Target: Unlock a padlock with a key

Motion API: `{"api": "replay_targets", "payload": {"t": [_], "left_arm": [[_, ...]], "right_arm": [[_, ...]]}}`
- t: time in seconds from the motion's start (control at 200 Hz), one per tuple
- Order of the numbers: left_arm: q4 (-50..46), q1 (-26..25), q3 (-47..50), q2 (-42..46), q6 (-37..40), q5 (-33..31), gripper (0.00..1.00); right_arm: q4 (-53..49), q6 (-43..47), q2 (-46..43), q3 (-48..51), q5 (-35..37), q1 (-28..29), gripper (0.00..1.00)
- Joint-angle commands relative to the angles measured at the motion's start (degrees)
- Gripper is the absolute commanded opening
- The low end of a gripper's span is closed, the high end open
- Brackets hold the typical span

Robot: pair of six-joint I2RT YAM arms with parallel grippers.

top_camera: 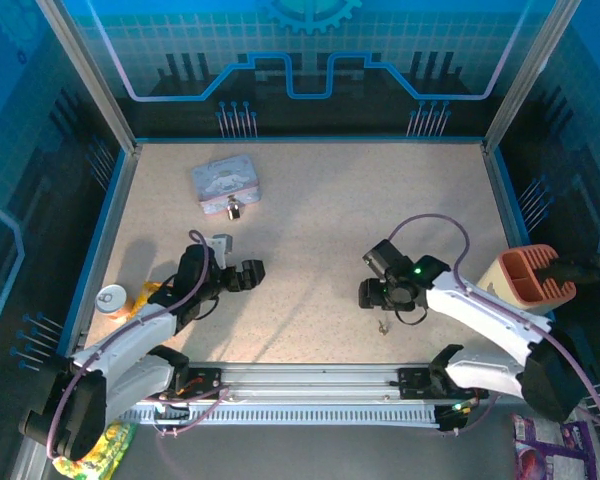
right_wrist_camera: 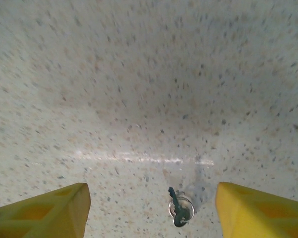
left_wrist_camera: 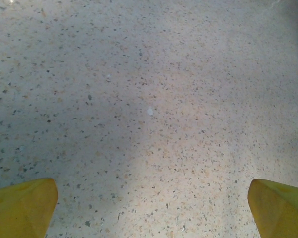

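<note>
R tool (right_wrist_camera: 151, 215): yellow fingers (right_wrist_camera: 44, 213) apart, clamped on nothing; low over the speckled worktop (right_wrist_camera: 139, 74). Seen from above it sits right of centre, toward the near side.
Key (right_wrist_camera: 179, 208): tiny, dark green, on a small ring, lying flat on the worktop. In the wrist pic it's in the gap btwn the R tool's fingers, closer to the one on the pic's right, touching neither. From above it lies just on the near side of that tool.
Padlock (top_camera: 234, 208): silvery, against the near edge of the tin, far-left part of the worktop; well apart from the key & both tools. Too small to tell if the shackle is latched.
Tin (top_camera: 226, 180): pale blue-grey, cartoon pic on the lid, lying flat.
L tool (left_wrist_camera: 149, 210): fingers spread wide, holding nothing, speckled worktop below. From above it's left of centre, nearer the tin than the R tool is.
Can (top_camera: 112, 298): at the left edge, beside the L arm.
Holder (top_camera: 528, 275): orange & tan, by the right edge, next to the R arm.
</note>
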State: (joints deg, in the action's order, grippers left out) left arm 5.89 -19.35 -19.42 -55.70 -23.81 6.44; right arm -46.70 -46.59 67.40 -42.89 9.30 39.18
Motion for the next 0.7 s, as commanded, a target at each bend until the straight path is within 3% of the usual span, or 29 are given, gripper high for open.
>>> {"api": "replay_targets", "payload": {"t": [0.0,0.27,0.695], "left_arm": [[4.54,-0.33,0.52,2.32,2.01,1.21,0.99],[2.13,-0.33,1.48,6.91,2.44,-2.12,0.99],[1.57,-0.51,2.27,9.25,0.92,-0.01,0.99]], "right_arm": [[-4.29,-6.70,2.17,0.61,-2.10,2.07,0.62],[-8.10,-13.61,-0.65,4.56,-1.10,4.93,0.49],[6.54,-19.49,-6.23,17.23,-1.39,9.05,0.39]]}}
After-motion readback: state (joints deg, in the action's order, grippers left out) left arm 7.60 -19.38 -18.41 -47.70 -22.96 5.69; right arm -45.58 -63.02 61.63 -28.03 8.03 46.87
